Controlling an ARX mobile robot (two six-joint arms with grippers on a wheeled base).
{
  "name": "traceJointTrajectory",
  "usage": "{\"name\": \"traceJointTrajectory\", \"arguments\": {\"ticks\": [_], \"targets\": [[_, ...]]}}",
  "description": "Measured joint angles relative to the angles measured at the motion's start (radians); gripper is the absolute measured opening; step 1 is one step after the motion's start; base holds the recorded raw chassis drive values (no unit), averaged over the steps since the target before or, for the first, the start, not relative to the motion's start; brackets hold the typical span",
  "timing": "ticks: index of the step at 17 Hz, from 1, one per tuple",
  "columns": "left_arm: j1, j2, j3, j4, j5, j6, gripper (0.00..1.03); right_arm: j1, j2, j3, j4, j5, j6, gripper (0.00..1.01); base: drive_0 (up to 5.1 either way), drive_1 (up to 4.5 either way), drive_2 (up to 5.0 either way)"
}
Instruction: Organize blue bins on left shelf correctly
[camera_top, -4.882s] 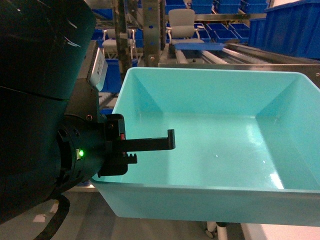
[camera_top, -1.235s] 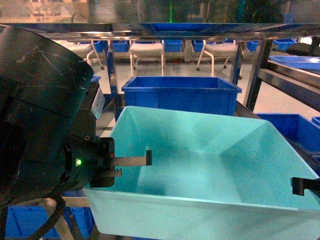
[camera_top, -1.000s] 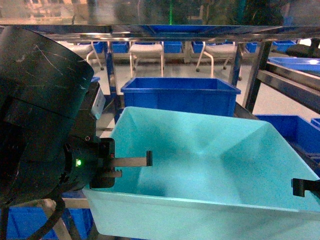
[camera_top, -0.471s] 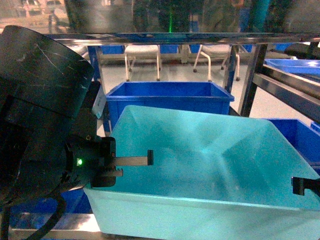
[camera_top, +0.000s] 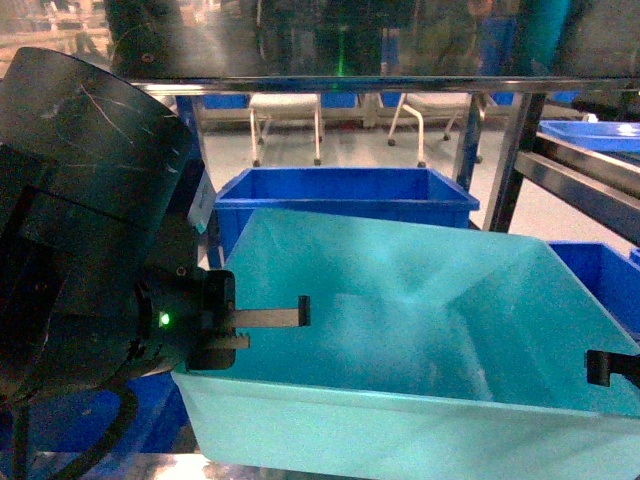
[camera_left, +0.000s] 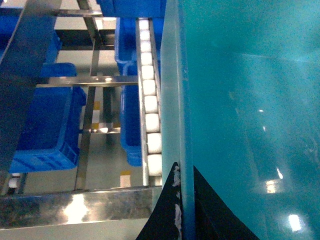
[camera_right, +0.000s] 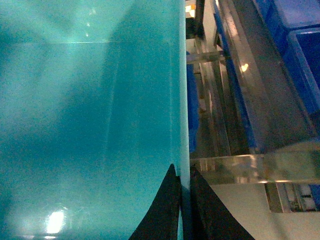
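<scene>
Held thing: one turquoise bin (camera_top: 420, 330), empty, carried between both arms in front of the robot, its open top tipped a little toward the head camera.
Left gripper (camera_left: 182, 210): clamped on the bin's left rim, one dark finger outside the wall and one inside; in the head view the inner finger (camera_top: 270, 317) reaches over the left wall into the tub.
Right gripper (camera_right: 181, 205): pinched narrow on the right rim in the same way; only a dark tip shows at the far right edge of the head view (camera_top: 610, 368).
Bin's long axis: runs side to side between the two grippers, so neither arm is nearer; the load is shared evenly.
Key relation: the left shelf (camera_top: 330, 85) lies straight ahead of and around the bin. A white roller track (camera_left: 150, 105) runs lengthwise just beside and below the bin's left wall, pointing away from the gripper into the rack.
Contact with rollers: I cannot tell whether the bin's base rests on the track or hangs just above it.
Ahead in the lane: a dark blue crate (camera_top: 345, 195) sits behind the bin's far wall; more dark blue crates (camera_left: 47, 125) sit on a lower level.
Judged next move: letting go of the bin onto the rollers, both grippers together, short side walls kept parallel to the track.
</scene>
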Motion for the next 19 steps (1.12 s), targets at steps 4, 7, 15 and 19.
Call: {"name": "traceJointTrajectory", "arguments": {"ticks": [4, 7, 15, 19], "targets": [[0.006, 0.0, 0.0, 0.0, 0.001, 0.0, 0.02, 0.001, 0.0, 0.001, 0.002, -0.006, 0.0, 0.02, -0.1, -0.08, -0.1], [0.004, 0.0, 0.0, 0.001, 0.0, 0.0, 0.02, 0.0, 0.0, 0.001, 0.002, -0.006, 0.0, 0.02, 0.0, 0.0, 0.0], [0.004, 0.0, 0.0, 0.001, 0.0, 0.0, 0.02, 0.0, 0.0, 0.001, 0.001, -0.006, 0.0, 0.02, 0.0, 0.0, 0.0], [0.071, 0.103, 0.063, -0.018, 0.035, 0.006, 0.02, 0.032, 0.126, 0.11, -0.037, -0.031, 0.035, 0.02, 0.0, 0.0, 0.0]]}}
